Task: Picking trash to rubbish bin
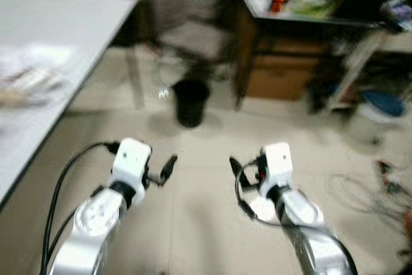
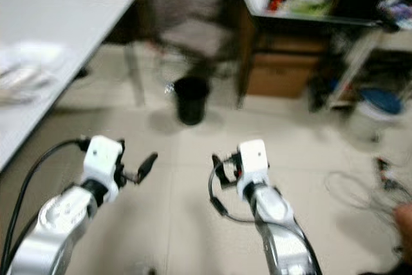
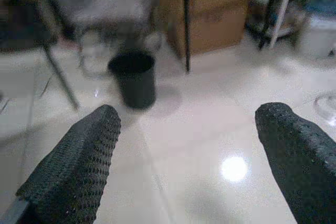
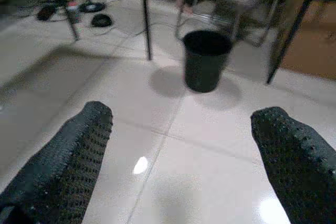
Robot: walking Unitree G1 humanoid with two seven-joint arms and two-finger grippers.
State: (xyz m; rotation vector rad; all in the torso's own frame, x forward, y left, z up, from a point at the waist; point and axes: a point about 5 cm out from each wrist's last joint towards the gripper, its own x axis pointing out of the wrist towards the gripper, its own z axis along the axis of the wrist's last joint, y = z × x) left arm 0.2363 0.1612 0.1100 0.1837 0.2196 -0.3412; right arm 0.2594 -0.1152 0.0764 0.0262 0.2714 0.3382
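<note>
Bin dead ahead: the black rubbish bin (image 1: 191,102) stands upright on the pale tiled floor (image 1: 199,217), out in front of both arms and well apart from them, just beside the leg of a grey chair (image 1: 193,27). Both head views are blurred. The left gripper (image 1: 164,170) hangs over bare tile with its two black fingers (image 3: 79,169) spread wide and nothing between them. The right gripper (image 1: 239,167) matches it, fingers (image 4: 68,161) wide apart and empty, the bin showing between them further off. On the robot's left, pale crumpled wrappers (image 1: 29,75) lie at the near left edge of the white table (image 1: 77,17); what exactly they are I cannot tell. Across the floor stands a cluttered desk (image 1: 290,11) with a cardboard box (image 1: 280,75) beneath it, and loose cables (image 1: 373,188) trail on the tile at the right.
</note>
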